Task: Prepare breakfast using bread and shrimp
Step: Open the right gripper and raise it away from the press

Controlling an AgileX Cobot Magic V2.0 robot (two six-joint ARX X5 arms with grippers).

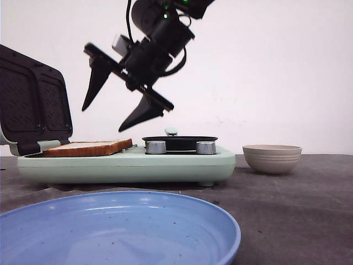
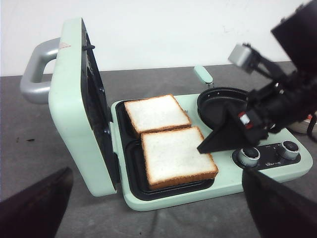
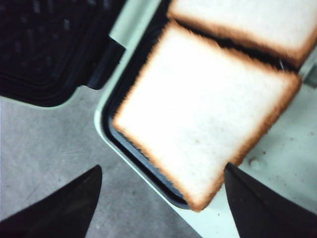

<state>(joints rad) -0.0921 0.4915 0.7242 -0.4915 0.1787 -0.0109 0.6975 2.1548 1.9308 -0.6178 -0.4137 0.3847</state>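
Two slices of bread point(image 2: 156, 113) point(image 2: 176, 154) lie side by side in the open sandwich maker's point(image 2: 163, 201) black tray; from the front only one slice's edge point(image 1: 88, 147) shows. My right gripper point(image 1: 102, 120) hangs open above the nearer slice point(image 3: 203, 109), touching nothing, with the other slice point(image 3: 247, 20) beyond it. One of its fingers point(image 2: 223, 136) shows over that slice's corner. My left gripper point(image 2: 157, 172) is open and empty, well back from the appliance. No shrimp shows in any view.
The maker's lid point(image 1: 33, 99) stands upright at the left. A small black pan point(image 1: 179, 142) and two knobs point(image 1: 156, 147) sit on its right half. A beige bowl point(image 1: 272, 157) stands to the right, its inside hidden. A blue plate point(image 1: 209, 221) fills the foreground.
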